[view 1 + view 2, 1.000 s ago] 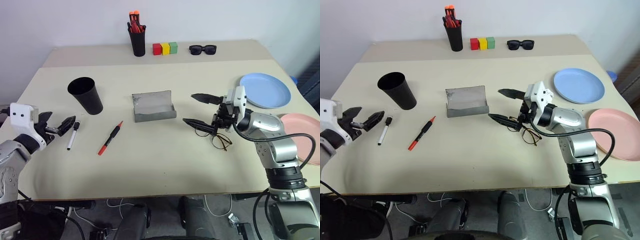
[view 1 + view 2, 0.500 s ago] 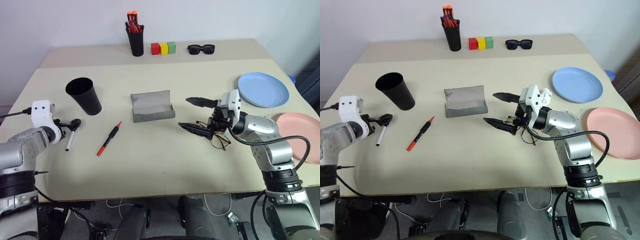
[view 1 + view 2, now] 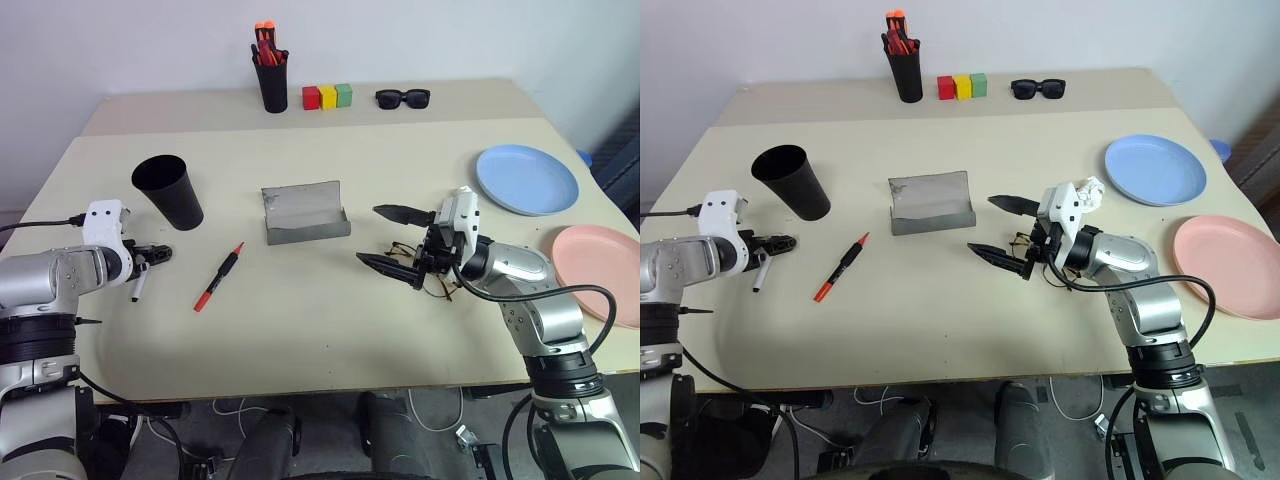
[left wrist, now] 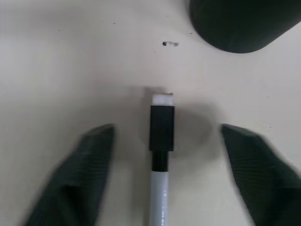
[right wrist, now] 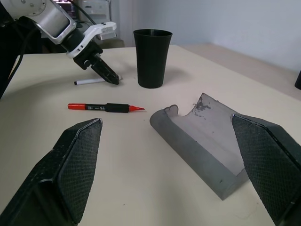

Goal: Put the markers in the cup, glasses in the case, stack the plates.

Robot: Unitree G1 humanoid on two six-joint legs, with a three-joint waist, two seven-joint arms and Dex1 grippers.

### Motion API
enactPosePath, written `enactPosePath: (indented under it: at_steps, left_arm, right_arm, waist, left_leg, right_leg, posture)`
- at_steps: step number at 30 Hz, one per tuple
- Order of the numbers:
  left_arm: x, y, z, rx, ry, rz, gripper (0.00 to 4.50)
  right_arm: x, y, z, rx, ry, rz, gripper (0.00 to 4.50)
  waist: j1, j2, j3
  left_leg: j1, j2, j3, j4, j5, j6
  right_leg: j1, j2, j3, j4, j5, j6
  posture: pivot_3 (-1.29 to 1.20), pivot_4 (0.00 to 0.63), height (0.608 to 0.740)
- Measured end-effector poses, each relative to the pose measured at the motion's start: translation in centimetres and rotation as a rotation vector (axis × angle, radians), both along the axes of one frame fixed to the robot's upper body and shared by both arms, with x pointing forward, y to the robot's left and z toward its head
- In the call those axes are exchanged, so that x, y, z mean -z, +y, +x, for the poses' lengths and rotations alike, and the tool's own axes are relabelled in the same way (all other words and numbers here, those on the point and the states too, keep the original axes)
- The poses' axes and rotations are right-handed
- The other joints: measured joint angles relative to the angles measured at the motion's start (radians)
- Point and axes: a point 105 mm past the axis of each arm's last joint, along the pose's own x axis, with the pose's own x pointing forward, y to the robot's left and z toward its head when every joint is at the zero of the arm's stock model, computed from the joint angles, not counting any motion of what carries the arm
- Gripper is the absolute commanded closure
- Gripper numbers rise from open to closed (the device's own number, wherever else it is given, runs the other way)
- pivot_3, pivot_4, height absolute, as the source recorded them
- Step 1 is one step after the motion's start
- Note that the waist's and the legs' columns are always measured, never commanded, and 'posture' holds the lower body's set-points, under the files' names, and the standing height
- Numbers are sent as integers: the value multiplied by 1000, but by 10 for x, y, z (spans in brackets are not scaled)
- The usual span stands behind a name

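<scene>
While both arms sit low over the beige table (image 3: 300, 340), places below are given relative to the grey case, near things first.

Right gripper (image 3: 396, 243): to the right of the case and nearer the robot, jaws spread wide and holding nothing. Its fingers point toward the case. Against a second ago it looks slightly lower; its spread is unchanged.

Glasses (image 3: 432, 281): on the table right of the case, just under and behind the right gripper's fingers, partly hidden by them. They lie where they lay before.

Left gripper (image 3: 152, 255): far to the left of the case, tips down at the table. Its two fingers (image 4: 89, 169) straddle the white marker without touching it in the wrist view. A second ago it hung further left and level with jaws wide; now it has dipped over the marker and the jaws have narrowed, though a gap remains on each side.

White marker (image 4: 161, 155): black cap toward the cup, lying flat between the left fingers, unmoved.

Red marker (image 3: 219, 276): lying slanted on the table left of the case, between it and the white marker, unmoved.

Case (image 3: 306, 212): lid up, empty, at mid-table.

Cup (image 3: 168, 191): upright, left of the case, just beyond the left gripper.

Pink plate (image 3: 598, 287): far right of the case, at the table edge.

Blue plate (image 3: 527, 180): right of the case, beyond the pink one, apart from it.

Pen holder (image 3: 272, 72), coloured blocks (image 3: 329, 96), sunglasses (image 3: 403, 98): in a row beyond the case, by the wall.
</scene>
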Motion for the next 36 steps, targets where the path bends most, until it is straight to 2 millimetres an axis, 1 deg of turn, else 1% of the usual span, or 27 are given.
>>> enactPosePath:
  at_steps: [4, 9, 12, 14, 17, 18, 19, 23, 25, 27, 29, 31, 32, 34, 36]
  left_arm:
    - [0, 1, 3, -5, -14, 10, 4467]
    - [0, 0, 2, 1, -15, 5, 4467]
    - [-2, 4, -7, 1, -10, 27, 4467]
    - [-11, 9, -15, -5, -33, 40, 4467]
    - [-38, 18, -26, -10, -138, 99, 4467]
    - [-51, 19, -26, -7, -212, 107, 4467]
    - [-64, 18, -24, -1, -296, 109, 4467]
    - [-127, 10, -16, 43, -728, 142, 4467]
    - [-153, 8, -15, 35, -895, 160, 4467]
    - [-176, 8, -15, 10, -1031, 179, 4467]
    - [-193, 7, -13, -2, -1138, 191, 4467]
    - [-210, 2, -7, -12, -1239, 198, 4467]
    - [-216, -1, -4, -5, -1271, 215, 4467]
    - [-221, -10, 5, 21, -1320, 251, 4467]
    - [-217, -22, 17, 63, -1350, 272, 4467]
  right_arm:
    - [0, 0, 0, 0, 0, -2, 0]
    - [0, 0, 0, -2, -2, -3, 0]
    - [0, -1, -1, -12, -1, -13, 0]
    - [1, -4, 0, -14, 4, -21, 0]
    - [0, -10, 1, -13, 13, -24, 0]
    - [-2, -12, 2, -12, 18, -13, 0]
    - [-3, -14, 2, -14, 26, -1, 0]
    - [-17, -14, 1, -59, 56, 76, 0]
    - [-19, -13, 0, -79, 68, 94, 0]
    - [-23, -11, 0, -95, 79, 120, 0]
    - [-26, -9, 0, -96, 72, 132, 0]
    - [-28, -5, 2, -95, 61, 146, 0]
    - [-28, -4, 2, -91, 58, 149, 0]
    - [-29, -4, 4, -78, 48, 144, 0]
    - [-30, -4, 5, -65, 38, 145, 0]
  waist:
    - [1, 0, 0]
    - [0, 0, 0]
    - [-6, 0, 0]
    - [-7, 0, 0]
    - [-5, -1, 0]
    - [-3, 0, 0]
    - [0, 0, 0]
    - [8, -1, 0]
    - [7, -1, 0]
    - [5, -1, 0]
    - [4, -1, 0]
    - [3, -1, 0]
    - [3, -1, 0]
    - [5, -1, 0]
    - [4, -1, 0]
  left_leg:
    - [0, 0, 0, 0, 0, 0]
    - [0, 0, 0, 0, 0, 0]
    - [0, 0, 0, 0, 0, 0]
    - [-1, 2, 0, 0, 0, 0]
    - [-1, 3, 0, 0, 0, 0]
    - [0, 3, 1, 0, 0, 0]
    - [0, 3, 0, 0, 0, 0]
    - [-1, 3, 0, 1, 0, -1]
    - [-1, 3, 0, 1, 0, -1]
    - [-1, 3, 0, 1, 0, -1]
    - [-1, 3, 1, 1, 0, -1]
    - [-1, 2, 1, 1, 1, -2]
    - [-1, 2, 1, 1, 1, -2]
    - [-1, 0, 1, 1, 1, -2]
    - [-1, 0, 1, 2, 1, -3]
  right_leg:
    - [0, 0, 0, 0, 0, 0]
    - [0, 0, 0, 0, 0, 0]
    - [0, 0, 0, 0, 0, 0]
    - [-1, 0, 0, 0, 0, 0]
    - [-1, 0, 0, 0, 0, 0]
    - [0, 0, 0, 0, 0, 0]
    - [0, 0, 0, 0, 0, -1]
    - [1, 0, 0, -2, 2, -1]
    - [1, 0, 0, -2, 2, -1]
    - [1, 0, 0, -2, 2, -1]
    - [1, 0, 0, -2, 2, -1]
    - [1, 0, 0, -2, 2, 0]
    - [1, 0, 0, -2, 2, 0]
    - [1, 0, 0, -2, 3, 0]
    - [1, 0, 0, -2, 3, 0]
  posture:
    - [0, 150, 740]
    - [0, 150, 740]
    - [0, 150, 740]
    - [0, 150, 740]
    - [0, 150, 740]
    - [0, 150, 740]
    - [0, 150, 740]
    - [0, 150, 740]
    - [0, 150, 740]
    - [0, 150, 740]
    - [0, 150, 740]
    - [0, 150, 740]
    - [0, 150, 740]
    - [0, 150, 740]
    - [0, 150, 740]
